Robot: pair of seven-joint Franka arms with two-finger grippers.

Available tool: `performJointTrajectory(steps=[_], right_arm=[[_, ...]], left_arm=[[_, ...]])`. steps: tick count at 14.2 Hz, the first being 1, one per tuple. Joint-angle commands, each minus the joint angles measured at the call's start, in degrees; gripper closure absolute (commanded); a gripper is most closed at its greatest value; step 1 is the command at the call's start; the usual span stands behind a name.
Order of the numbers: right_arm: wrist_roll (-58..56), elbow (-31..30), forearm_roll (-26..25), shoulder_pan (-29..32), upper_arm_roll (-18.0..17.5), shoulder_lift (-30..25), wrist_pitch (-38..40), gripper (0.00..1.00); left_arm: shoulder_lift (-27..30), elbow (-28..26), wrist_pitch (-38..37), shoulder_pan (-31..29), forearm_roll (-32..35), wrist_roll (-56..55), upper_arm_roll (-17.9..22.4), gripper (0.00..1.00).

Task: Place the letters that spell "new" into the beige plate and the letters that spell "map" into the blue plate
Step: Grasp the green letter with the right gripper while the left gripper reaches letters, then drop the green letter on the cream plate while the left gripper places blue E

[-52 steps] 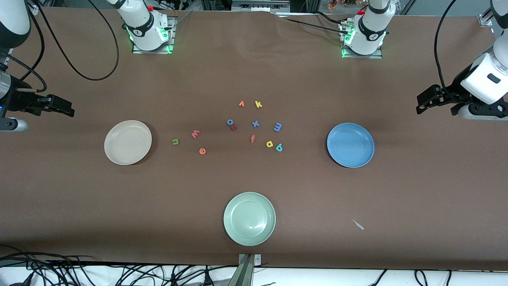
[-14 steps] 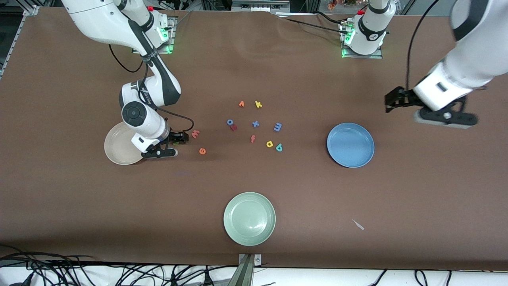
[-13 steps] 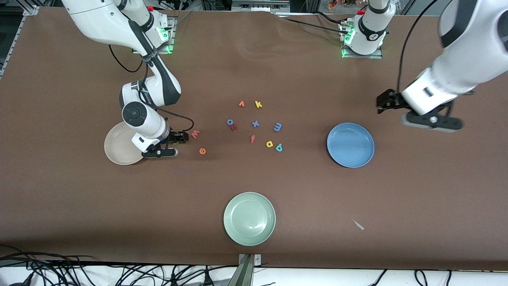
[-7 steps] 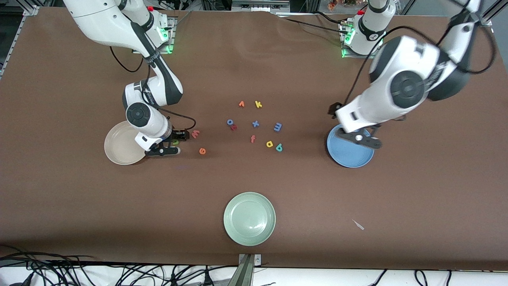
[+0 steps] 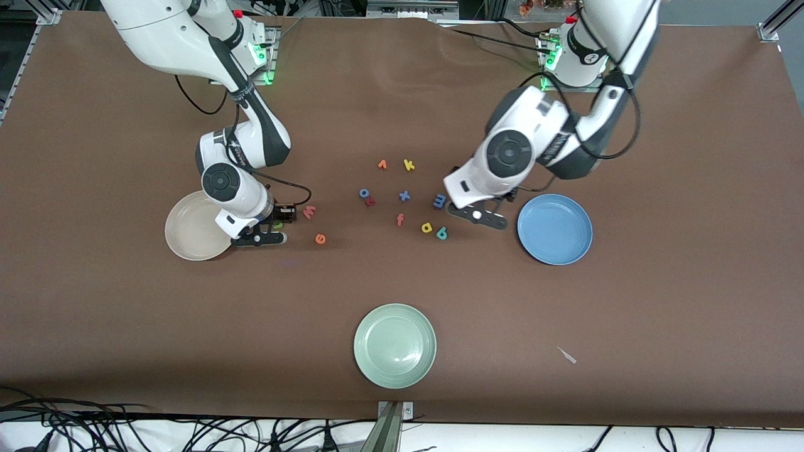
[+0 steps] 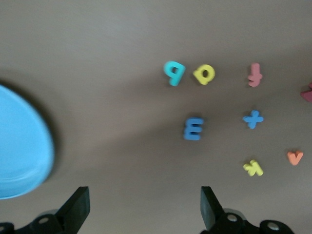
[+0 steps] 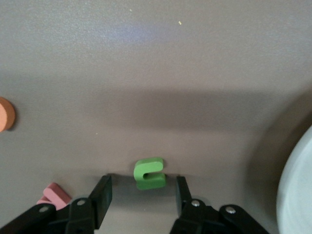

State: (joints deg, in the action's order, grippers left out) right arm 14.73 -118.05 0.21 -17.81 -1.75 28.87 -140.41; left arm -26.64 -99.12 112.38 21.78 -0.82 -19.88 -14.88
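My right gripper (image 5: 277, 224) is down at the table beside the beige plate (image 5: 188, 238). The green n (image 7: 150, 173) lies between its fingers, which stand open with a gap on each side. The pinkish-red w (image 5: 309, 212) and orange e (image 5: 320, 238) lie close by, toward the middle of the table. My left gripper (image 6: 142, 207) hangs wide open with nothing in it, over the table between the blue plate (image 5: 556, 229) and the blue m (image 5: 440, 201). The yellow a (image 5: 427, 228) and teal p (image 5: 441, 233) lie nearer to the front camera than the m.
A pale green plate (image 5: 394, 345) sits near the table's front edge. Other loose letters lie in the middle: yellow k (image 5: 409, 165), orange v (image 5: 382, 164), blue o (image 5: 363, 193), red r (image 5: 370, 201), blue x (image 5: 404, 196), orange f (image 5: 400, 220). A small pale scrap (image 5: 567, 355) lies toward the left arm's end.
The left arm has swung in from its end of the table, across the blue plate, to beside the blue m. The right gripper has come in from its end and down to the green n.
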Motion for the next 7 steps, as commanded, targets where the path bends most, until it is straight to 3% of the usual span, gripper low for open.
performJointTrajectory(steps=[1, 3, 4, 7], right_arm=[[-0.1, 0.3, 0.8, 0.6, -0.4, 0.3, -0.7, 0.52], [0.2, 0.3, 0.8, 0.7, -0.4, 0.4, -0.7, 0.62], [0.3, 0.3, 1.5, 0.7, -0.4, 0.8, -0.8, 0.69], [0.2, 0.8, 3.8, 0.8, -0.4, 1.5, -0.7, 0.79]], left_arm=[[1.1, -8.2, 9.8, 2.6, -1.2, -5.4, 0.6, 0.0], [0.1, -11.7, 16.3, 4.6, -1.2, -8.1, 0.6, 0.0], [-0.9, -12.0, 17.9, 5.5, -1.2, -9.5, 0.6, 0.0], [-4.3, -12.0, 22.9, 7.0, -1.1, -11.1, 0.6, 0.0]])
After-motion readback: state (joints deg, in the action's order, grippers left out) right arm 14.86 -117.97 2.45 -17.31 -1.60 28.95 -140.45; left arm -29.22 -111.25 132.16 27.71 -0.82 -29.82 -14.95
